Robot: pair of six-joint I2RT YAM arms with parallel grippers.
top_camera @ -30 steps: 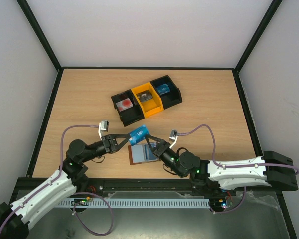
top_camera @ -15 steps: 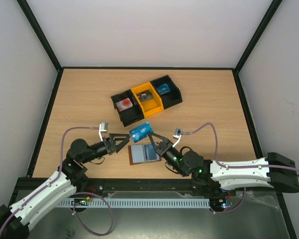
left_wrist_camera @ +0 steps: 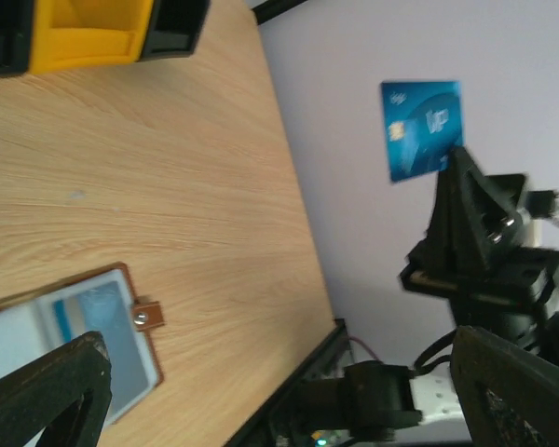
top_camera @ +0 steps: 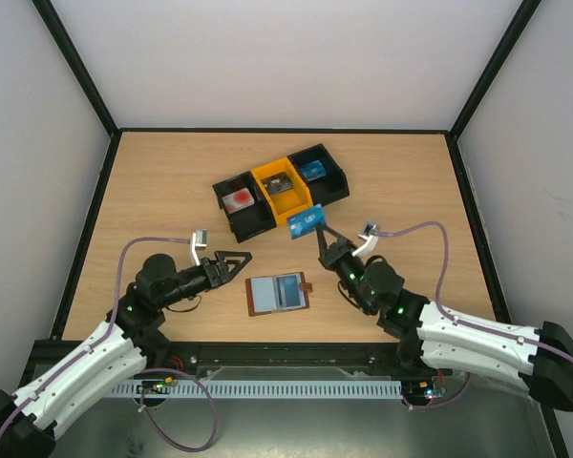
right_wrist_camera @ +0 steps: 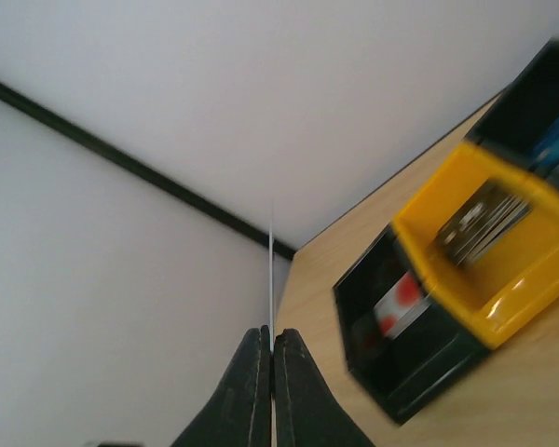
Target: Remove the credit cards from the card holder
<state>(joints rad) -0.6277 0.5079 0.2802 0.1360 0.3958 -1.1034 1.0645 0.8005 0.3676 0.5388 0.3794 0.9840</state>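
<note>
The right gripper [top_camera: 320, 233] is clamped on one edge of the blue card [top_camera: 306, 223], held aloft beside the bins [top_camera: 280, 187]. The card holder [top_camera: 278, 294] lies open (strap tab rightward) between the arms. The left gripper [top_camera: 239, 260] stands spread and empty. Recommended: apply firm pinch pressure and lower the card flat before release.

The right gripper [top_camera: 318, 233], clamped on the thin blue rectangular credit card [top_camera: 306, 223], has travelled up and to the right, away from the brown leather book-style card holder [top_camera: 279, 294]. The card now hangs just in front of the orange plastic bin [top_camera: 282, 191]. The left gripper [top_camera: 239, 264] has parted from that card and stayed nearly in place, jaws apart. The holder, formerly part-covered by the right gripper, now lies fully exposed.
</note>
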